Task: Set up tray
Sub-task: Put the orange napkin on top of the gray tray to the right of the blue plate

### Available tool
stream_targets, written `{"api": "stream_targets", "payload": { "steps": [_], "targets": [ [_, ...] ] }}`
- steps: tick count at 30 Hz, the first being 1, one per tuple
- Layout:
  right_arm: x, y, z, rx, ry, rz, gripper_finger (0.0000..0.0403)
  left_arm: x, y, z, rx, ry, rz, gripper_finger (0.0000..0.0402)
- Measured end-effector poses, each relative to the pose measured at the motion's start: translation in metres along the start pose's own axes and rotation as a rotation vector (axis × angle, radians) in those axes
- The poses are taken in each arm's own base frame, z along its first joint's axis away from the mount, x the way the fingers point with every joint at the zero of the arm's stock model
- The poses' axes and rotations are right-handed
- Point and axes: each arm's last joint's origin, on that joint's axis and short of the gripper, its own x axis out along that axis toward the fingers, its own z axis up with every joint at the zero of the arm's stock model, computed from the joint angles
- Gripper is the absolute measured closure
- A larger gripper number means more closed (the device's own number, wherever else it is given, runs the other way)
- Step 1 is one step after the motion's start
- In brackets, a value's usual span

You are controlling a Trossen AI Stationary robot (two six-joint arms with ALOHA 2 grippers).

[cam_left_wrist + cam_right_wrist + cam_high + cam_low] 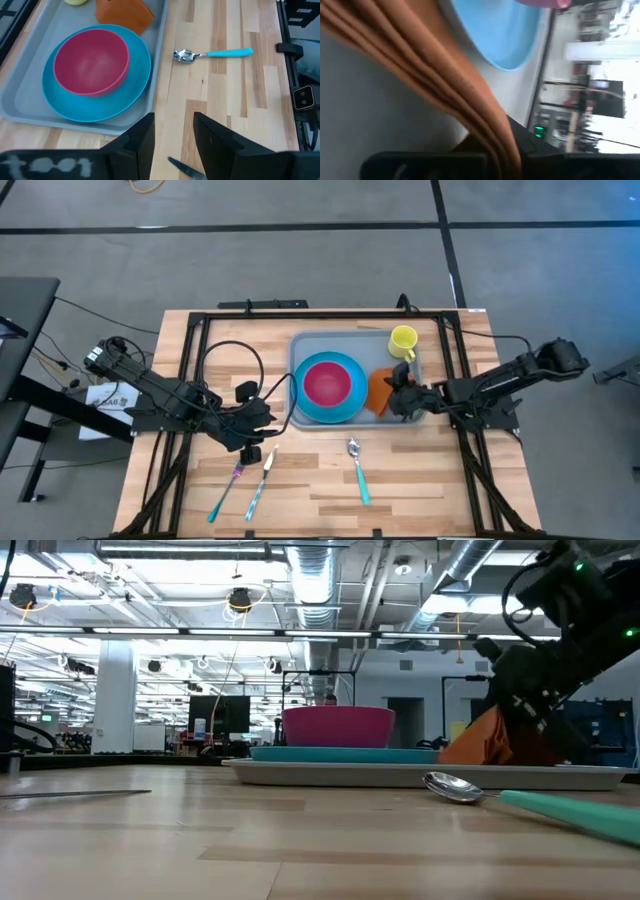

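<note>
The tray (305, 350) lay at the far middle of the worktop (400, 490), carrying a blue plate (345, 408) with a pink bowl (327, 382) on it, a yellow cup (403, 339) at its far right corner and an orange napkin (381, 390) beside the plate. The right tool (401, 402) reached low across the tray's right rim, clenched on the napkin's edge. The right wrist view showed the cloth's folds running between its fingers, a detail hidden from above. The left tool (262, 418) hovered just left of the tray, fingers (144, 142) apart and grasping nothing. A spoon (357, 468) lay near the tray's front; two more utensils (243, 485) lay by the left arm. The low view showed the napkin lifted off the tray.
</note>
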Motion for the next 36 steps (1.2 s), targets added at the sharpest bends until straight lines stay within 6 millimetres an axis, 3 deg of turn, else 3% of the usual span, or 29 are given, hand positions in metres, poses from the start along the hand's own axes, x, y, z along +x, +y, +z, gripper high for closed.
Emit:
{"api": "stream_targets", "payload": {
  "steps": [12, 21, 29, 36],
  "targets": [
    [-0.002, -0.008, 0.004, 0.239, -0.022, -0.023, 0.0307, 0.0, 0.0, 0.0, 0.001, 0.001, 0.0, 0.0278],
    [-0.006, -0.002, 0.006, 0.388, -0.027, 0.011, 0.0249, 0.0, 0.0, 0.0, 0.001, 0.003, -0.004, 0.0278],
    [-0.016, 0.009, 0.013, 0.323, -0.07, 0.055, 0.0207, 0.0, 0.0, 0.0, 0.001, 0.003, -0.004, 0.0278],
    [-0.024, 0.009, 0.018, 0.315, -0.068, 0.102, 0.0201, 0.0, 0.0, 0.0, 0.001, 0.002, -0.003, 0.0278]
  ]
}}
